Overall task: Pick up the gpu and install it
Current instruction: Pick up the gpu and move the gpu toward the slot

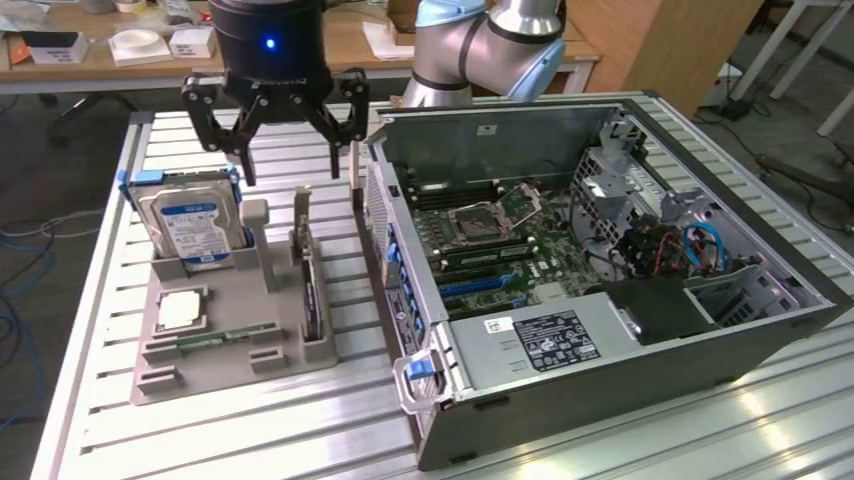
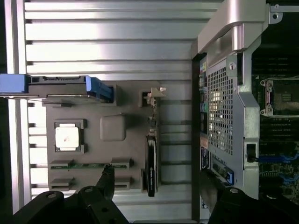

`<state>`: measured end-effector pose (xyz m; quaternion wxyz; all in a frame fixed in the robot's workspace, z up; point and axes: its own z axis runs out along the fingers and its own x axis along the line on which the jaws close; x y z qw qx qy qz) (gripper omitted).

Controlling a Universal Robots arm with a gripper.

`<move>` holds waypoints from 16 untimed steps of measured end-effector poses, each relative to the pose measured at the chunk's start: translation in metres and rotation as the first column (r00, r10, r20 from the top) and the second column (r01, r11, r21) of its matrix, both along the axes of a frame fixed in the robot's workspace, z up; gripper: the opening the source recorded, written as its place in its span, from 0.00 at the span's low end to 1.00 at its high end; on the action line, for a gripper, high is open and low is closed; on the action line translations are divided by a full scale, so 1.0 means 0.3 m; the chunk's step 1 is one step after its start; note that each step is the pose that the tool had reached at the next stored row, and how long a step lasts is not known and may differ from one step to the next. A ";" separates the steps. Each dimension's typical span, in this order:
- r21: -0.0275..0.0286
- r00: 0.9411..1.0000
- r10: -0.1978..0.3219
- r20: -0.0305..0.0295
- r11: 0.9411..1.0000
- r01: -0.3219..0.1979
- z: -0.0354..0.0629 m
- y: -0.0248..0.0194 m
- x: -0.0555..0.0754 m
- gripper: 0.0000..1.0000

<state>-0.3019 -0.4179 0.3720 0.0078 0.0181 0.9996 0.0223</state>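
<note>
Computer case [image 1: 641,385] lies open on the bench [image 1: 107,420], with motherboard [image 1: 507,235] and power supply [image 1: 554,338] inside. Beside it, a grey tray [image 1: 227,365] holds an upright hard drive [image 1: 194,225], the gpu [image 1: 310,295], a CPU [image 1: 180,310] and a RAM stick [image 1: 214,340]. The gpu stands on edge in the slot along the tray's case-side edge, its long axis parallel to that edge. The gripper [image 1: 294,160] points straight down above the tray's far end, fingers spread wide, holding nothing.
</note>
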 end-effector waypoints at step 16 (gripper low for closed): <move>0.000 1.000 0.002 -0.002 1.000 -0.002 -0.097 -0.053 0.000 0.82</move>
